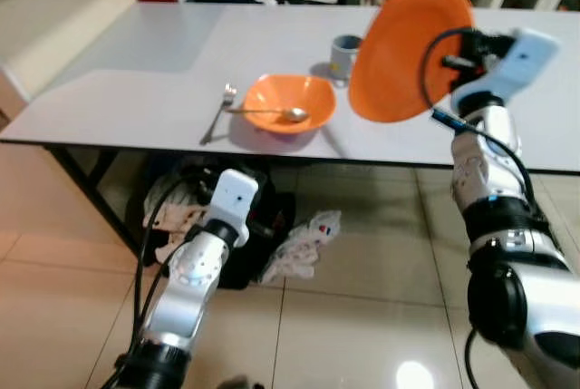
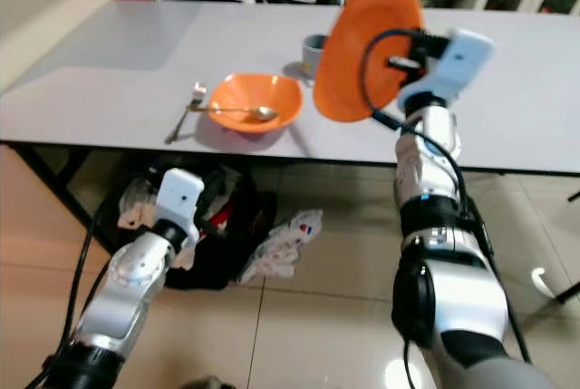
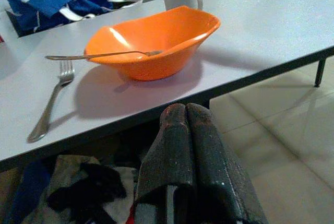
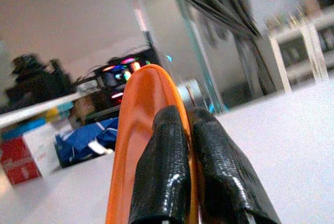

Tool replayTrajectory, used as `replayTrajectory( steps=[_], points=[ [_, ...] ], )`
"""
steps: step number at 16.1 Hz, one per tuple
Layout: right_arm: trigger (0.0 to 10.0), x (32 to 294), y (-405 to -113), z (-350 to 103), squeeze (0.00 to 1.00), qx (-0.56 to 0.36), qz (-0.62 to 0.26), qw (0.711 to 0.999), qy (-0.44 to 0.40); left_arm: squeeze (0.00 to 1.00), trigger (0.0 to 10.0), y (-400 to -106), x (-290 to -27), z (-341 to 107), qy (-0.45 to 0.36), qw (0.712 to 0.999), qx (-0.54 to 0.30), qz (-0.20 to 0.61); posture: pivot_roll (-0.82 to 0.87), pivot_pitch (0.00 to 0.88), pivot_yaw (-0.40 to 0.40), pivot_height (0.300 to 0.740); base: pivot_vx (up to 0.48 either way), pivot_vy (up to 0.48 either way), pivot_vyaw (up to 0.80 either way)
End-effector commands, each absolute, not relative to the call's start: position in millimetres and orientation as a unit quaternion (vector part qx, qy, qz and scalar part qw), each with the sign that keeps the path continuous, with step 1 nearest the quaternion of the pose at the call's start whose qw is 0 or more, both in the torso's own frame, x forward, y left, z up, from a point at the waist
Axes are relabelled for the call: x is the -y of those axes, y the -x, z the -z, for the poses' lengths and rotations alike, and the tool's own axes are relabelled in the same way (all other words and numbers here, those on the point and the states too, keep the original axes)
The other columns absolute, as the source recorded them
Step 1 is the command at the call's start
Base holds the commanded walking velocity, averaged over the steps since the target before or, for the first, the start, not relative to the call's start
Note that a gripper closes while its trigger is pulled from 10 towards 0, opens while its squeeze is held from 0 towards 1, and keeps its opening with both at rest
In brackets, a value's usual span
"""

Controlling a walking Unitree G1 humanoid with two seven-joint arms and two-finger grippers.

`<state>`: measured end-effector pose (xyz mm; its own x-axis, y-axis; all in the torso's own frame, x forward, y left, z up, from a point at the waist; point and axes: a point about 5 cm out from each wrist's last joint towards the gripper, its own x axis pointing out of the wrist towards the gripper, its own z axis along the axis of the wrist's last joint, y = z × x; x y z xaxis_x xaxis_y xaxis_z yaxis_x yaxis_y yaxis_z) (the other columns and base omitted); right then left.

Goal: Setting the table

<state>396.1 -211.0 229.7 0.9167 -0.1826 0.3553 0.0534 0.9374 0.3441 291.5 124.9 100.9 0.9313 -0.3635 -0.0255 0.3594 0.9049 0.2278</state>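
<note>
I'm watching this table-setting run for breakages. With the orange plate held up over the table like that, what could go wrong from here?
1. The right gripper pinches the orange plate only at its rim, steeply tilted in the air; it might slip out and drop.
2. The plate hangs close to the mug and the orange bowl; lowering it could knock either.
3. The spoon rests loosely across the bowl, so a bump might flip it off.
</note>
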Motion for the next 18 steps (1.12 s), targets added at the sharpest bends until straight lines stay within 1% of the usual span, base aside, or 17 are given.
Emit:
replayTrajectory(
  steps=[1, 2, 3, 4, 7, 11, 14, 16, 18],
  points=[
    [0.0, 222.8, -396.8, -246.8, 0.0, 0.229, 0.088, 0.947, -0.209, 0.0, 10.0, -290.2, -128.8, -103.2, -0.116, 0.976, 0.007, 0.185, 0.12, 0.0, 0.046, 0.74, 0.0, 0.0, 0.0],
    [0.0, 224.8, -397.4, -245.7, 0.0, 0.226, 0.094, 0.944, -0.223, 0.0, 10.0, -289.5, -129.4, -103.3, -0.117, 0.976, 0.006, 0.186, 0.12, 0.0, 0.047, 0.74, 0.0, 0.0, 0.0],
    [0.0, 231.8, -398.4, -235.9, 0.0, 0.205, 0.121, 0.931, -0.277, 0.0, 10.0, -287.7, -132.2, -104.1, -0.119, 0.976, 0.004, 0.185, 0.13, 0.0, 0.048, 0.74, 0.0, 0.0, 0.0],
    [0.0, 236.8, -397.9, -228.1, 0.0, 0.193, 0.139, 0.922, -0.307, 0.0, 10.0, -286.7, -133.3, -104.8, -0.119, 0.976, 0.003, 0.184, 0.14, 0.0, 0.049, 0.74, 0.0, 0.0, 0.0],
    [0.0, 246.0, -393.0, -200.6, 0.0, 0.153, 0.18, 0.909, -0.343, 0.0, 10.0, -283.8, -135.5, -106.3, -0.119, 0.976, -0.002, 0.184, 0.15, 0.0, 0.052, 0.74, 0.0, 0.0, 0.0],
    [0.0, 239.8, -388.5, -173.1, 0.0, 0.108, 0.194, 0.908, -0.355, 0.0, 10.0, -282.7, -131.6, -109.8, -0.11, 0.975, 0.0, 0.192, 0.16, 0.0, 0.053, 0.74, 0.0, 0.0, 0.0],
    [0.0, 236.5, -386.2, -161.1, 0.0, 0.088, 0.198, 0.906, -0.363, 0.0, 10.0, -279.8, -127.5, -113.7, -0.103, 0.974, 0.0, 0.201, 0.17, 0.0, 0.052, 0.74, 0.264, 0.0, 0.0],
    [0.0, 232.0, -384.6, -152.1, 0.0, 0.068, 0.197, 0.912, -0.353, 0.0, 10.0, -277.0, -127.3, -113.9, -0.101, 0.974, -0.002, 0.202, 0.18, 0.005, 0.048, 0.74, 0.242, 0.0, 0.0],
    [0.0, 228.2, -384.4, -149.4, 0.0, 0.06, 0.192, 0.92, -0.336, 0.0, 10.0, -275.1, -127.6, -113.7, -0.1, 0.974, -0.004, 0.202, 0.18, 0.008, 0.047, 0.74, 0.0, 0.0, 0.0]
  ],
)
